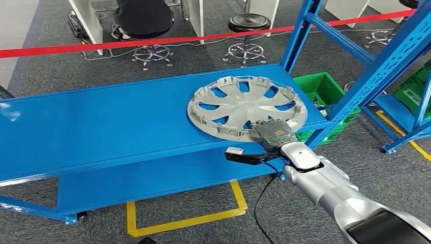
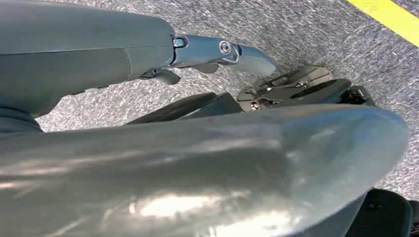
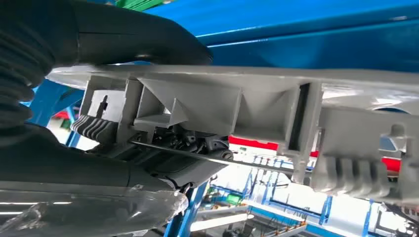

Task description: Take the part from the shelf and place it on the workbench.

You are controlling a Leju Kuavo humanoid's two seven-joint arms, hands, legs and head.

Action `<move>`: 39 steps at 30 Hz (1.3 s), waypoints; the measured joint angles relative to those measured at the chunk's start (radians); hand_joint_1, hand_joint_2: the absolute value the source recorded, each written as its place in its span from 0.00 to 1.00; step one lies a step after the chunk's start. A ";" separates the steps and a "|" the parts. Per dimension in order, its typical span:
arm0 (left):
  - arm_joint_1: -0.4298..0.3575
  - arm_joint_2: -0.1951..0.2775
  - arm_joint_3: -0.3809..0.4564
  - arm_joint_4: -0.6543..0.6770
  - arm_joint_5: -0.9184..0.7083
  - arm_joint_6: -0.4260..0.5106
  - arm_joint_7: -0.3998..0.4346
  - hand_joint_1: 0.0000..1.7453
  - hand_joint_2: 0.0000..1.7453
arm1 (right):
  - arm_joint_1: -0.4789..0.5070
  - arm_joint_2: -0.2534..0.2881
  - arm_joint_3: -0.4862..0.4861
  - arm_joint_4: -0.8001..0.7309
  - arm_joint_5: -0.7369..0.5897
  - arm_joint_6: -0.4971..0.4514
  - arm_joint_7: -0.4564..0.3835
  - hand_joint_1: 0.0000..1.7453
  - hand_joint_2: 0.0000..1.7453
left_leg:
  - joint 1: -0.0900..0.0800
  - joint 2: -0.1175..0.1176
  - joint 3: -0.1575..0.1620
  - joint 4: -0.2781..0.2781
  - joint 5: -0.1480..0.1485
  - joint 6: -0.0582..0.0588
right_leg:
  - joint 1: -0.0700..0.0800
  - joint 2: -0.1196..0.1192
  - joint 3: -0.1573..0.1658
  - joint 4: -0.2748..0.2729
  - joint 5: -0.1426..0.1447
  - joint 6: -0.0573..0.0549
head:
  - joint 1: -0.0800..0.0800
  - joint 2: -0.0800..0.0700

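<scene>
The part is a grey wheel cover (image 1: pixel 244 104) lying inner side up at the right end of the blue top shelf (image 1: pixel 101 127), its near rim reaching the front edge. My right hand (image 1: pixel 274 131) grips that near rim. In the right wrist view the thumb (image 3: pixel 123 39) lies on one face of the wheel cover (image 3: pixel 247 103) and the dark fingers (image 3: pixel 188 148) press the other face among the clips. My left hand (image 2: pixel 217 52) hangs over the grey carpet with a finger stretched out and nothing in it.
A lower blue shelf (image 1: pixel 167 173) sits under the top one. Blue rack uprights (image 1: pixel 376 71) and green crates (image 1: pixel 317 89) stand close on the right. Red barrier tape (image 1: pixel 152 40) and stools (image 1: pixel 248 23) lie beyond. Yellow floor tape (image 1: pixel 188 221) marks the near floor.
</scene>
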 joint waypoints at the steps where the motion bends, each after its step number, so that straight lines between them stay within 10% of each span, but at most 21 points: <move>1: 0.000 0.000 0.000 0.000 0.001 0.000 -0.003 0.00 0.33 | 0.001 0.000 -0.004 -0.005 -0.010 -0.002 -0.011 1.00 1.00 | 0.000 0.000 0.000 0.000 0.000 0.000 | 0.000 0.000 0.000 0.000 0.000 0.000 | 0.000 0.000; 4: 0.001 0.001 0.000 0.000 0.009 -0.003 -0.027 0.00 1.00 | 0.009 0.004 -0.030 -0.045 -0.095 0.007 -0.080 1.00 1.00 | 0.000 0.000 0.000 0.000 0.000 0.000 | 0.000 0.001 0.000 0.000 0.000 0.000 | 0.000 0.000; 21: 0.002 0.009 0.000 0.000 0.014 -0.022 -0.083 0.00 1.00 | 0.062 0.013 -0.096 -0.380 -0.436 0.168 -0.175 1.00 1.00 | 0.001 0.000 0.000 0.000 0.000 0.000 | 0.001 0.001 -0.001 0.001 0.000 -0.001 | 0.000 0.000; 31: 0.008 0.014 0.079 0.000 0.111 -0.131 -0.146 0.00 1.00 | 0.074 0.002 -0.199 -0.612 -1.232 0.597 -0.098 1.00 1.00 | 0.001 0.001 0.000 0.000 0.000 0.000 | 0.001 0.001 -0.003 0.001 0.000 -0.001 | 0.000 0.000; 39: 0.031 0.015 0.196 0.000 0.210 -0.224 -0.207 0.00 1.00 | 0.293 -0.110 -0.355 -0.965 -1.707 0.697 -0.165 1.00 1.00 | 0.000 -0.002 -0.001 0.000 -0.003 0.000 | 0.000 -0.003 0.000 -0.003 -0.002 -0.001 | 0.000 0.000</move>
